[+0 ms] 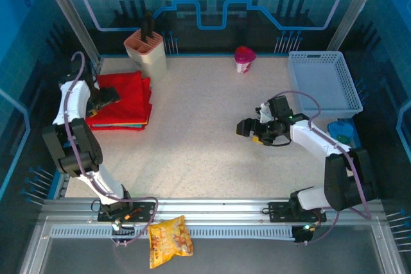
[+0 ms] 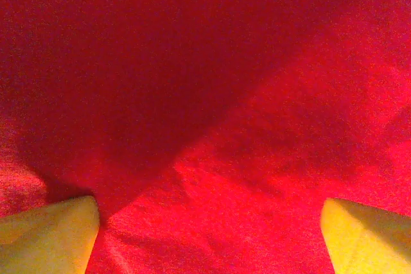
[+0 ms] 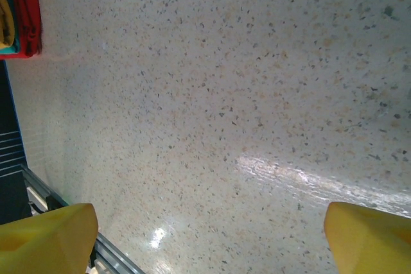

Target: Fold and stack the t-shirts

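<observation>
Stacking looking done: folded red t-shirt [image 1: 128, 94] sitting atop far-left pile, yellow shirt [image 3: 5, 24] edging out beneath. Your left gripper [image 1: 109, 98] hovering over red, jaws wide, empty; right gripper [image 1: 245, 128] gaping over bare table [image 1: 205, 158]. Next probably calling for clean lift-off.

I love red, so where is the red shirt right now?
In the top view the red t-shirt lies folded at the table's far left, beside the beige holder, under the left arm's fingers.
</observation>
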